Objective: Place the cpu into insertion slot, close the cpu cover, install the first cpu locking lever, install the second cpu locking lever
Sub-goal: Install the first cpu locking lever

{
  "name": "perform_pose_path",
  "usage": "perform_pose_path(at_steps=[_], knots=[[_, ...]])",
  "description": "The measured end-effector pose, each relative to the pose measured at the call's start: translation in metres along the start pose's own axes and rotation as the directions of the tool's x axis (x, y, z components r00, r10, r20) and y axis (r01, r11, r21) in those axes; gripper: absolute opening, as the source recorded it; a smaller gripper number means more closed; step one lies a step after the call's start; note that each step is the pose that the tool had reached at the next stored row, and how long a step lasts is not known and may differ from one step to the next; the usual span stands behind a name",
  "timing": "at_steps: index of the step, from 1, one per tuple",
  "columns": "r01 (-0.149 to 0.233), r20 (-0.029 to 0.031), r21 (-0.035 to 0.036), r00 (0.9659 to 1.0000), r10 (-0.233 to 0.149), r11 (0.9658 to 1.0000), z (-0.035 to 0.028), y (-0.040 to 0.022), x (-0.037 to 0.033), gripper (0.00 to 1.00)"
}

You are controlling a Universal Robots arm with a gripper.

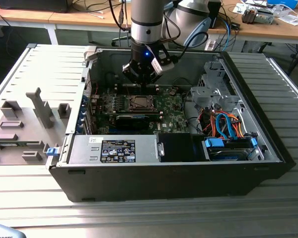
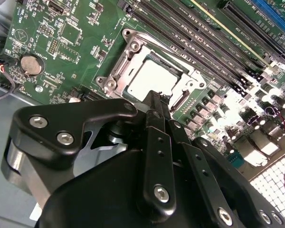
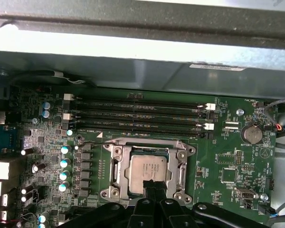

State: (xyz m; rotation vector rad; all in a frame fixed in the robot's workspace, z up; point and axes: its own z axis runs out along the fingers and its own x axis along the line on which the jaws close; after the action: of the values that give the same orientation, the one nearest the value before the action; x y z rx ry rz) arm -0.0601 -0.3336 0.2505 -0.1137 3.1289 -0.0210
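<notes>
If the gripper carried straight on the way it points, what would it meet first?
Most likely the cpu seated under the closed cover frame: in both wrist views the gripper points down at the socket, at the chip's near edge. How far above it hangs is unclear.

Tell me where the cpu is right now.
In both wrist views the cpu sits in the motherboard socket, framed by its metal cover, beside the memory slots, with the gripper at its edge.

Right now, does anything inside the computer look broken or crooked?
Nothing stands out. The silvery-grey square cpu sits flat and square in its socket on the green motherboard, with the metal cover frame down around it. The black gripper hangs just over the chip's edge.
</notes>
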Motion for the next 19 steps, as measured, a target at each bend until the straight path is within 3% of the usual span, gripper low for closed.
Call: perform_pose_path(at_steps=[2,3,19], knots=[[0.000,0.0002,-0.0002,1.0000,0.000,1.0000,-0.0024,0.0008,0.0003,0.11],[0.000,0.0008,-0.0001,1.0000,0.000,1.0000,-0.0029,0.0021,0.0069,0.11],[0.000,0.0009,-0.0001,1.0000,0.000,1.0000,-0.0029,0.0039,0.0125,0.11]])
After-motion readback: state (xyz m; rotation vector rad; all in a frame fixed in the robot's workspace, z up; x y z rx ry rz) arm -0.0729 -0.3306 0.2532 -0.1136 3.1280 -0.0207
